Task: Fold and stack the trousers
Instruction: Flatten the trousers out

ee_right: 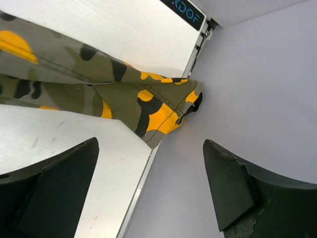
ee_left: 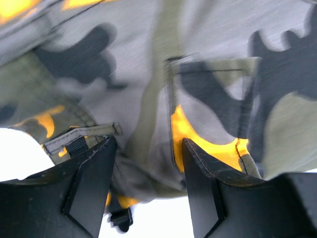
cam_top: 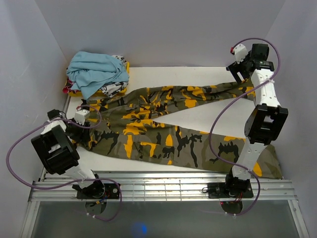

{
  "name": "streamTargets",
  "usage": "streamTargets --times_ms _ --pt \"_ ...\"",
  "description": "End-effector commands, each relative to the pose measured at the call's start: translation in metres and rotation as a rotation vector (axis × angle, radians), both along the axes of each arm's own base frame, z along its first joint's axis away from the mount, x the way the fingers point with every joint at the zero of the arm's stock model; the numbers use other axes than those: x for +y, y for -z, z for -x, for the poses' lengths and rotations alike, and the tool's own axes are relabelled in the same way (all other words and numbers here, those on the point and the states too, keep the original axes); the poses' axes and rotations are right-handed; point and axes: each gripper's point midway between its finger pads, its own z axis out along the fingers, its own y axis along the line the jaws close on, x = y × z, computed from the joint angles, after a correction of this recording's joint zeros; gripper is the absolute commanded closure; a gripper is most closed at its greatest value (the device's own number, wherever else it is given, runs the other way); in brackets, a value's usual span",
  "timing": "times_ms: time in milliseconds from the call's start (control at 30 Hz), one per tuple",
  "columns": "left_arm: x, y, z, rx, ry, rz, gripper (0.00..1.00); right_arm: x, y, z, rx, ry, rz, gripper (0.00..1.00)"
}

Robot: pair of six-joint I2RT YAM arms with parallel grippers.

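Trousers (cam_top: 148, 124) lie crosswise, waist left, legs right. My left gripper (ee_left: 146, 148) straddles the waist, parted; my right gripper (ee_right: 148, 148) gapes, empty.

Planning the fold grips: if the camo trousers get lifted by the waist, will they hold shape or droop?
Likely droop: the trousers lie limp and wrinkled on the table. Probably fairly heavy for cloth, since it shows stitched seams and a pocket. One hem overhangs the table edge, so dragging may pull it off.
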Motion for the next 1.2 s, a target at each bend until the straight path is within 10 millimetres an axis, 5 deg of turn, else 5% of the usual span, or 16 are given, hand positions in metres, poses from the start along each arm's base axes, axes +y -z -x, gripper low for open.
streamTargets --times_ms 0,33,167,367,500,700,933,1167 --pt "0.03 0.009 0.038 0.11 -0.028 -0.051 0.34 0.03 0.021 0.027 0.097 -0.098 -0.103 0.06" --pt "0.044 0.006 0.041 0.105 -0.056 -0.06 0.34 0.034 0.027 0.031 0.12 -0.13 -0.109 0.05" --pt "0.073 0.007 0.055 0.145 -0.089 -0.112 0.35 0.053 0.069 0.038 0.232 -0.193 -0.193 0.3" --pt "0.107 0.003 0.056 0.109 -0.113 -0.177 0.3 0.057 0.102 0.014 0.245 -0.244 -0.175 0.18" --pt "0.09 -0.027 0.037 0.004 -0.065 -0.065 0.26 0.038 0.118 0.001 0.227 -0.277 -0.034 0.11" --pt "0.055 -0.066 0.02 -0.149 0.01 0.057 0.24 0.021 0.128 -0.013 0.19 -0.26 0.02 0.18" --pt "0.041 -0.082 0.02 -0.216 0.055 0.047 0.24 -0.01 0.095 -0.041 0.07 -0.006 -0.206 0.23" --pt "0.033 -0.091 0.011 -0.255 0.029 0.108 0.23 -0.042 0.117 -0.037 0.096 0.265 -0.52 0.25"
